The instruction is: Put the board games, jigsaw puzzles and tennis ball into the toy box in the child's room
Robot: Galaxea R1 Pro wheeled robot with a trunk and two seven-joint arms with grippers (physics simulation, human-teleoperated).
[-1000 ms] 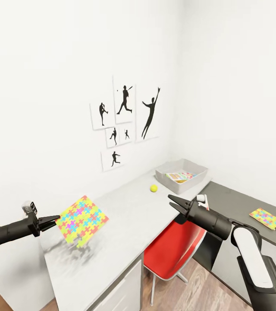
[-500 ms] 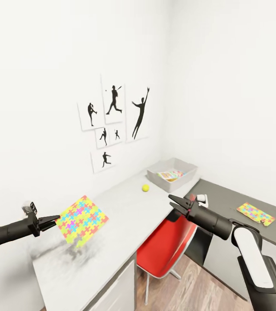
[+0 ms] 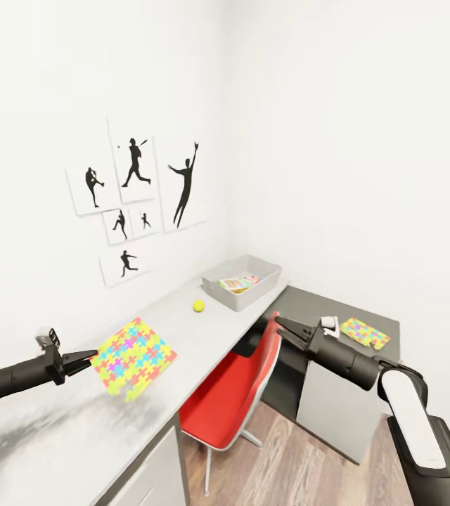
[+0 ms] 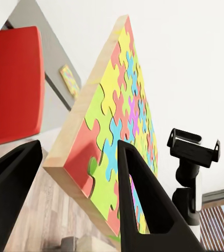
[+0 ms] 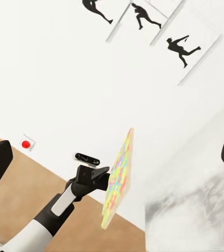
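Note:
My left gripper [image 3: 93, 357] is shut on the edge of a multicoloured jigsaw puzzle [image 3: 134, 358], holding it tilted above the near end of the table [image 3: 183, 337]. The left wrist view has the puzzle [image 4: 117, 131] upright between the two fingers [image 4: 143, 205]. Farther along the table lies the tennis ball [image 3: 199, 306]. Beyond it stands the pale grey toy box [image 3: 256, 284] with a board game [image 3: 238, 283] inside. A second jigsaw puzzle [image 3: 365, 332] lies on the lower dark grey cabinet. My right gripper [image 3: 280, 327] hangs open and empty above the red chair.
A red chair [image 3: 228, 393] is tucked under the table beside the dark grey cabinet [image 3: 323, 379]. The small white object [image 3: 329, 322] in front of that cabinet is part of my right wrist. Baseball-player pictures [image 3: 133, 197] hang on the white wall. Wood-plank floor [image 3: 295, 464] lies to the right of the chair.
The whole picture has shifted left, so the camera has turned right. Both arms keep their places in the view, and the left gripper still holds the jigsaw puzzle.

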